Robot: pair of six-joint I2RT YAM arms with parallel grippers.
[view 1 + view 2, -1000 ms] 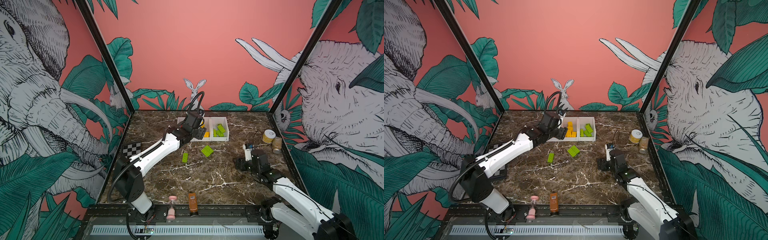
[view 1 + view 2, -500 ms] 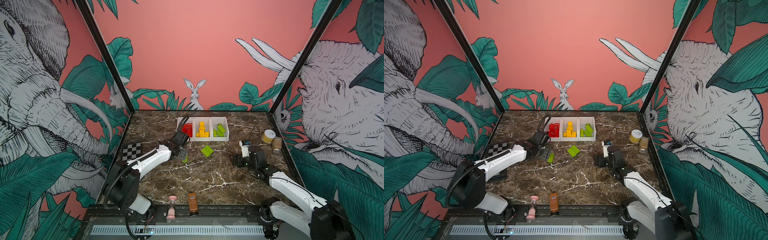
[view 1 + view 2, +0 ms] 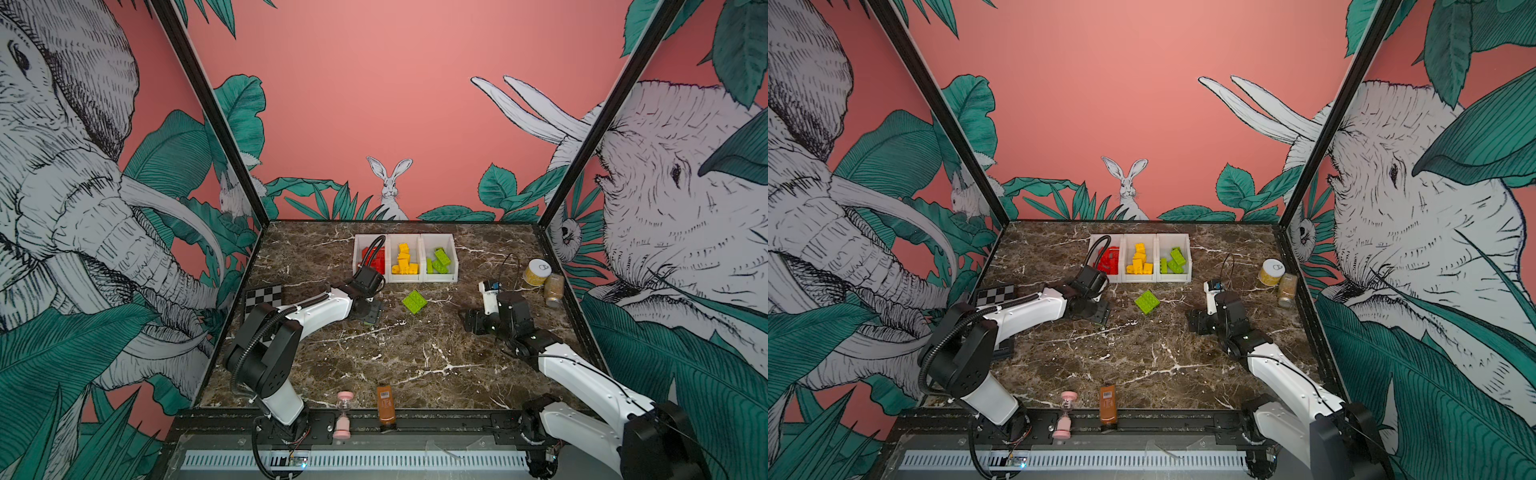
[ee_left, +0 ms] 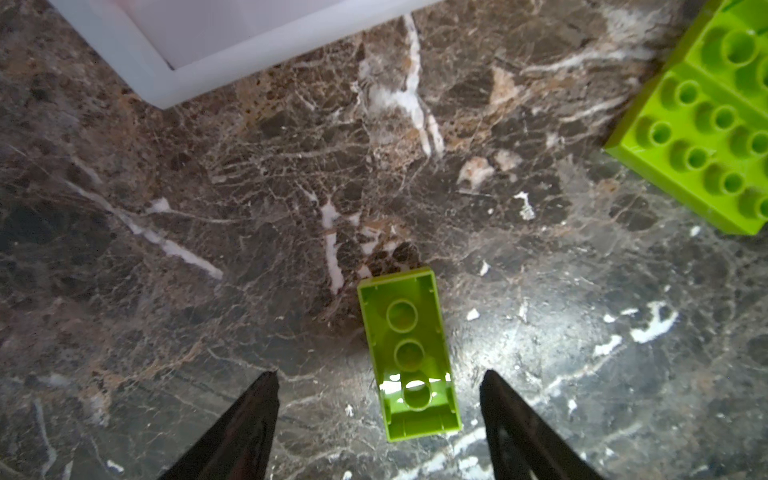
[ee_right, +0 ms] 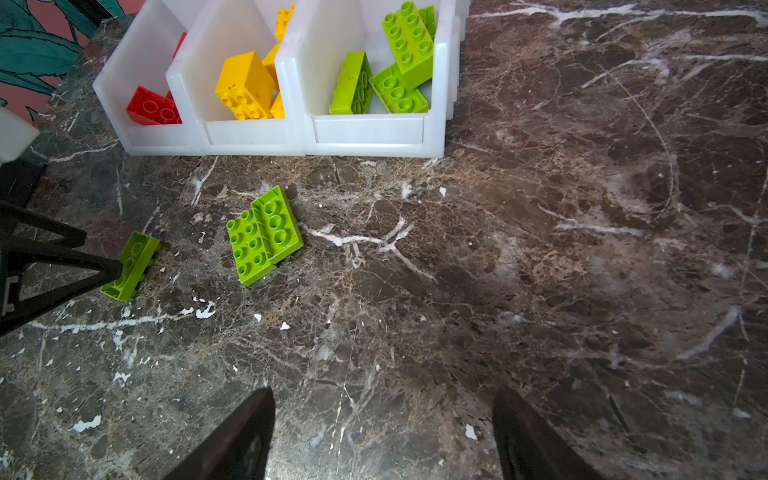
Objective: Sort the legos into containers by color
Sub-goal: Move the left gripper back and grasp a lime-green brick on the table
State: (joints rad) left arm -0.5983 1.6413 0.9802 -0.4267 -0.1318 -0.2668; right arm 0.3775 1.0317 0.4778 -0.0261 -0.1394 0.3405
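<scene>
The left jaws are released, spread to either side of a small lime brick (image 4: 409, 357). It lies on the bench (image 3: 374, 365) with its hollow underside showing, just near of the left end of the containers (image 3: 405, 277). Two more lime bricks lie side by side to its right, apart from it, in front of the middle bin; the bins hold red legos (image 3: 378, 262) on the left, yellow legos (image 3: 404, 264) in the middle and lime legos (image 3: 439, 262) on the right. The right jaws are likewise released above bare bench on the right, well apart from every brick.
</scene>
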